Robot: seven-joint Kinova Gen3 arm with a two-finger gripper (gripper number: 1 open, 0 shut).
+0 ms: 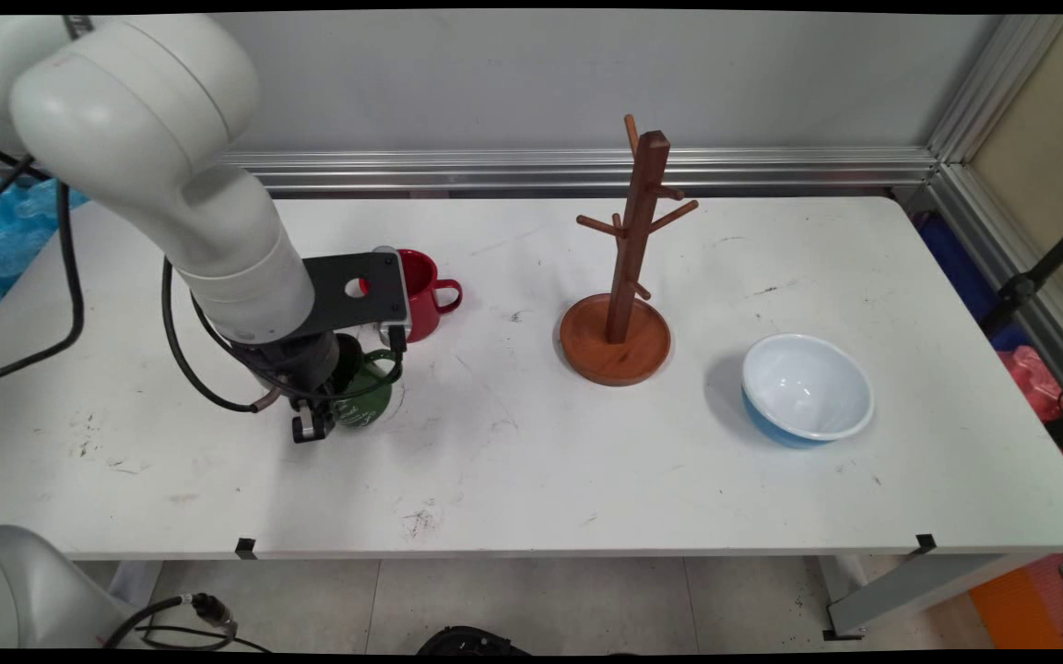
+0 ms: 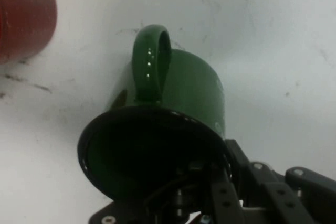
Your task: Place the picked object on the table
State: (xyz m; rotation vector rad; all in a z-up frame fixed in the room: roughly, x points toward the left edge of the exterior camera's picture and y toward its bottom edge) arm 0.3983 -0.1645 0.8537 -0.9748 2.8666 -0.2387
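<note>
**Gripper down on the green mug**

I have the gripper [image 1: 314, 426] low at the green mug [image 1: 367, 395], left of table centre. Hand view: one finger reaches inside the rim [image 2: 152, 153], handle [image 2: 151, 61] at 12 o'clock. Clamped or not, I cannot tell. Red mug [image 1: 422, 293] sits close, 1 o'clock from the green. Mug tree [image 1: 621, 277] and bowl [image 1: 806, 389] stand well apart at 3 o'clock.

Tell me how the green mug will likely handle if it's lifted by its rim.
The green mug looks glossy, so it may slip in the gripper, which is at its rim. It seems rigid, probably ceramic or enamel, so chippable. Gripped at one side, it could tilt.
</note>
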